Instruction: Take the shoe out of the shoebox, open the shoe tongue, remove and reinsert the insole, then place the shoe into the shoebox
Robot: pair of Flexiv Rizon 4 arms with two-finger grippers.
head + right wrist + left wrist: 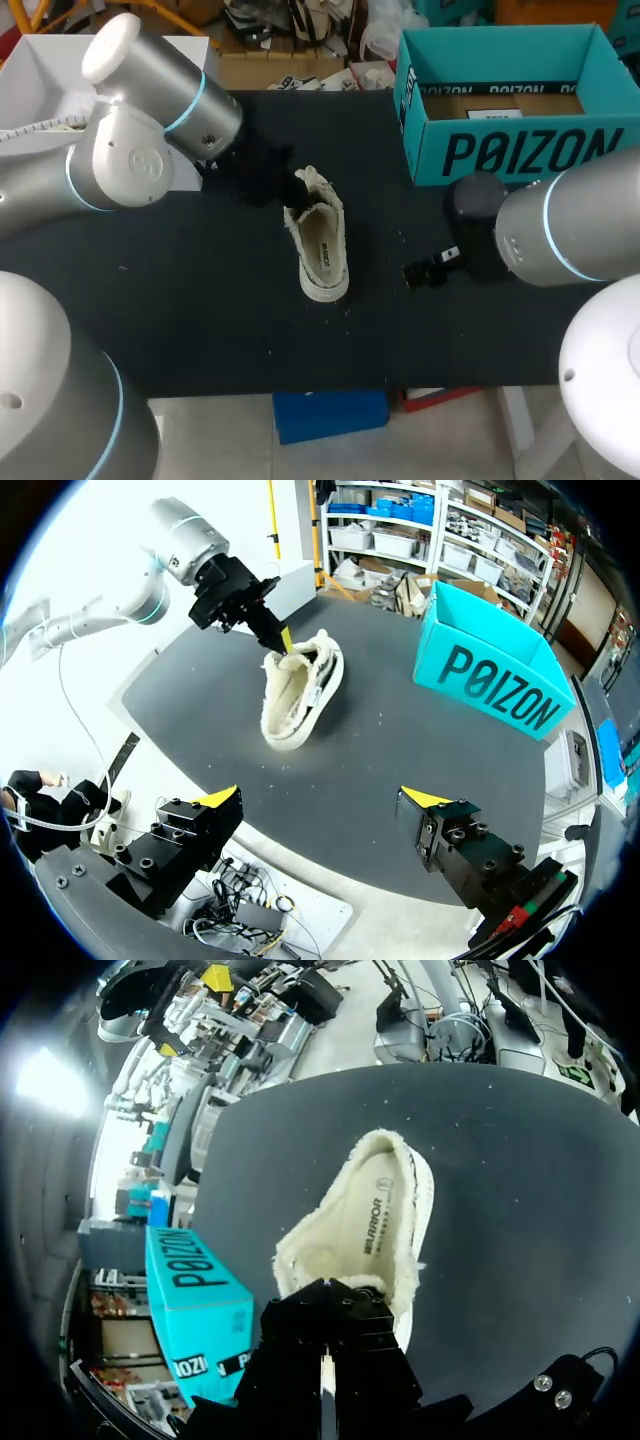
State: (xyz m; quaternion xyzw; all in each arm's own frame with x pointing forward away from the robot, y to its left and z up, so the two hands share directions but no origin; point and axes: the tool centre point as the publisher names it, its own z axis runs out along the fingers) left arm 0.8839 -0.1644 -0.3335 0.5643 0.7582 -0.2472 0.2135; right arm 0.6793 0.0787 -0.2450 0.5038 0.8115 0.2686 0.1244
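A cream shoe (pixel 322 245) lies on the black table near the middle, heel toward the front edge, its insole (pixel 326 252) showing inside. My left gripper (pixel 292 190) is at the shoe's far end, shut on the tongue (pixel 314 184). In the left wrist view its dark fingers (pixel 325 1360) are pressed together right over the shoe (pixel 375 1225), tips hidden. The right wrist view shows the left gripper (pixel 283 640) pinching the top of the shoe (pixel 298 692). My right gripper (pixel 322 800) stands wide open and holds nothing, to the right of the shoe (pixel 430 270). The teal shoebox (pixel 510 150) stands open at the back right.
The shoebox (pixel 490 685) has an open top and a cardboard floor. A white box (pixel 45 85) sits at the back left behind my left arm. Bare black table (pixel 200 300) lies in front of and to the left of the shoe.
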